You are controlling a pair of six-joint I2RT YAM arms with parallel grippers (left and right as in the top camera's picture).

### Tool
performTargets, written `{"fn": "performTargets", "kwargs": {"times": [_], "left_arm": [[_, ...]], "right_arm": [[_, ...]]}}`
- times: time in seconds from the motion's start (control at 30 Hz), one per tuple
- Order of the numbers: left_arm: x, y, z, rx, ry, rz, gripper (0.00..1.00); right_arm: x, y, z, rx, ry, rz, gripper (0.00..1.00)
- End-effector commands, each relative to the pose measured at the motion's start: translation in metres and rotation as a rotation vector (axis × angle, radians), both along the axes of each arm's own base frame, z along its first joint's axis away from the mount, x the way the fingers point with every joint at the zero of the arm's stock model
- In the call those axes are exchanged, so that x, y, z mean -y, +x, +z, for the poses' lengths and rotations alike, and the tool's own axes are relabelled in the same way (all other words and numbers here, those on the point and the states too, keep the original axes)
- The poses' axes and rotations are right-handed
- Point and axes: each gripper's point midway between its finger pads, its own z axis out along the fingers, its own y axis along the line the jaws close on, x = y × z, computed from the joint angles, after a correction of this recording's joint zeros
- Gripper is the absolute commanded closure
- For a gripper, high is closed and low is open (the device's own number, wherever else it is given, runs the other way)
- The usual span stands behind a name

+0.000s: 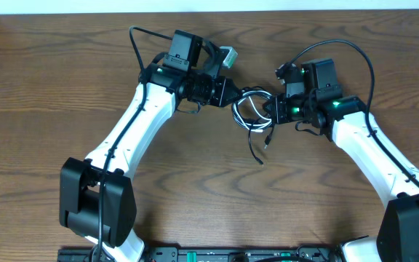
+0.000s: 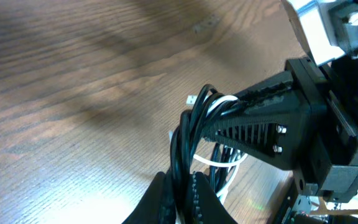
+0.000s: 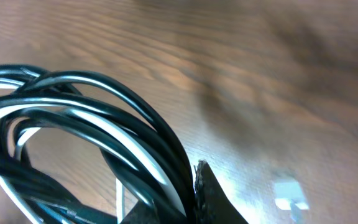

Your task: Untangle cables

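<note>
Cables (image 1: 252,109), coiled together, are clenched by the left jaws on one side, the right jaws opposite. The coil is held between them.

Black cable (image 2: 179,146), white cable (image 2: 219,163), thin, coiled together in tangled loops
</note>
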Motion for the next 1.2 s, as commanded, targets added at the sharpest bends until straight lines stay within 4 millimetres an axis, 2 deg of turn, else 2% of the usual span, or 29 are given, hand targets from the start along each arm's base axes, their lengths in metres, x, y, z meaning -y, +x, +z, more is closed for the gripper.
{"fn": "performTargets", "kwargs": {"times": [0.0,0.1,0.23,0.37,0.5,0.63,0.83,1.0,1.07,1.1,1.17], "left_arm": [[-0.022,0.015,-0.003,-0.011,0.056,0.112,0.93],[-0.027,0.018,-0.001,0.001,0.08,0.148,0.93],[-0.038,0.023,0.007,0.048,0.126,0.199,0.93],[-0.042,0.024,0.013,0.071,0.141,0.215,0.93],[-0.039,0.021,0.007,0.028,0.136,0.235,0.93],[-0.027,0.016,-0.004,-0.077,0.118,0.291,0.92],[0.008,-0.003,-0.033,-0.243,0.121,0.32,0.92],[0.025,-0.012,-0.051,-0.35,0.126,0.366,0.83],[0.031,-0.013,-0.059,-0.368,0.128,0.369,0.83],[0.034,-0.012,-0.061,-0.372,0.125,0.371,0.79],[0.04,-0.01,-0.067,-0.399,0.112,0.393,0.76]], "right_arm": [[0.076,0.015,-0.021,-0.042,-0.24,-0.388,0.99],[0.087,0.009,-0.025,-0.07,-0.286,-0.441,0.99],[0.091,0.006,-0.028,-0.082,-0.306,-0.457,0.99],[0.085,0.008,-0.026,-0.075,-0.284,-0.437,0.99],[0.073,0.01,-0.024,-0.071,-0.233,-0.385,0.99],[0.069,0.011,-0.023,-0.067,-0.211,-0.375,0.99],[0.069,0.011,-0.023,-0.066,-0.211,-0.375,0.99],[0.069,0.011,-0.023,-0.067,-0.211,-0.375,0.99],[0.069,0.011,-0.023,-0.067,-0.21,-0.375,0.99],[0.069,0.011,-0.023,-0.067,-0.21,-0.375,0.99],[0.069,0.011,-0.023,-0.066,-0.21,-0.375,0.99]]}}
